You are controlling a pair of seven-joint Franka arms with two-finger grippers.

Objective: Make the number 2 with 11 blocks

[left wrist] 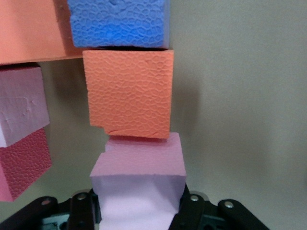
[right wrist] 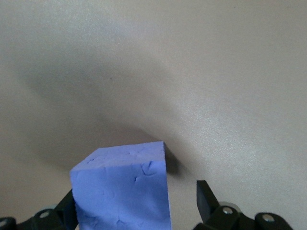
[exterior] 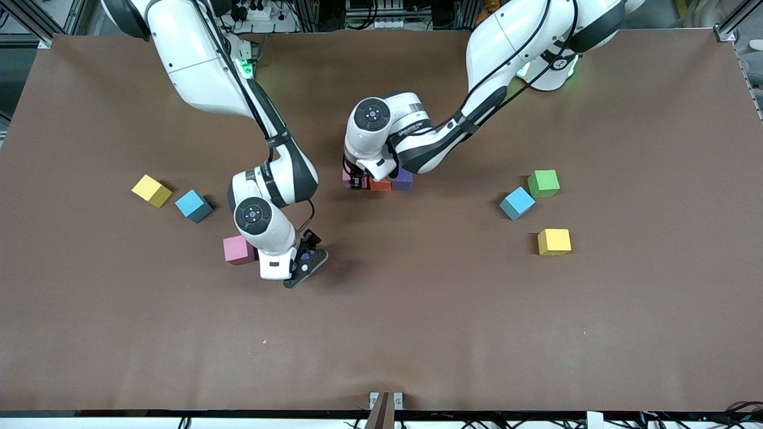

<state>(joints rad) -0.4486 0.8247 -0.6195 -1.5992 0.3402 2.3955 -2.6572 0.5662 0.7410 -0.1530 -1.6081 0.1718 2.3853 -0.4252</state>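
The figure looks under half built: the left gripper [left wrist: 139,211], clamped on a pink block [left wrist: 140,165], adds it to the small cluster [exterior: 387,180] mid-surface, while the right gripper [right wrist: 136,211] straddles a purple block [right wrist: 122,189], jaws wide, other blocks scattered toward both ends.

**Left claw clamped, right claw spread wide**

The left arm reaches from its base toward the worktop's middle, wrist bent down, its claw [exterior: 356,180] clamped on a pink block [left wrist: 139,187]. The right arm stretches forward, its claw [exterior: 305,262] low, fingers [right wrist: 206,201] spread wide around a purple block [right wrist: 124,191].
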